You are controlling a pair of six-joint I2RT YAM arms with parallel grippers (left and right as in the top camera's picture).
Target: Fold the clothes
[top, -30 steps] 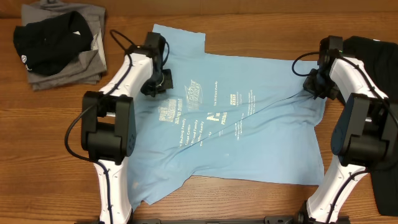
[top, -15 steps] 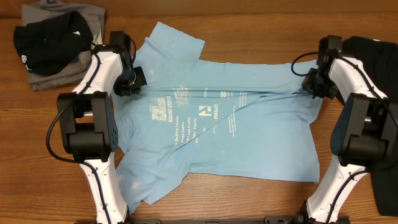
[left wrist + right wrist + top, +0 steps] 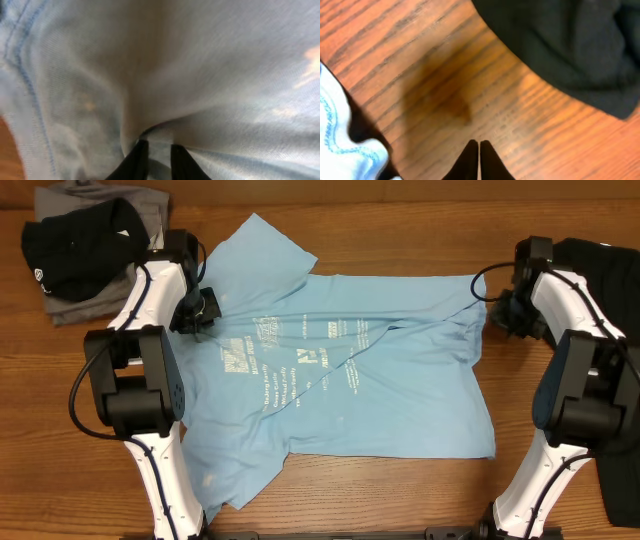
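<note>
Overhead: light-blue T-shirt (image 3: 380, 400) lies spread print-up across the middle of the table (image 3: 400, 505), between the two arms. Its sleeves are at the left end, its hem at the right. A long diagonal crease runs from the upper right corner toward the lettering.

Left gripper (image 3: 198, 315) sits on the shirt's shoulder area. In the left wrist view its jaws stand narrowly apart with cloth in the gap and puckers running to the tips. I cannot tell whether they clamp the cloth or only rest in it.

Right gripper (image 3: 497, 315) is just beside the shirt's upper right corner. In the right wrist view its jaws are pressed together on nothing, over bare wood. Black T-shirt (image 3: 612, 265) lies at the far right edge.

Handling, as judged:
- The cloth is light, limp and thin. It has no stiffness, so any lifted part will sag and pull the rest along.
- It probably drags on the wood and gathers wrinkles rather than sliding flat.
- The best holds look like the stitched hem corners and shoulder seams, where the fabric is doubled.
</note>
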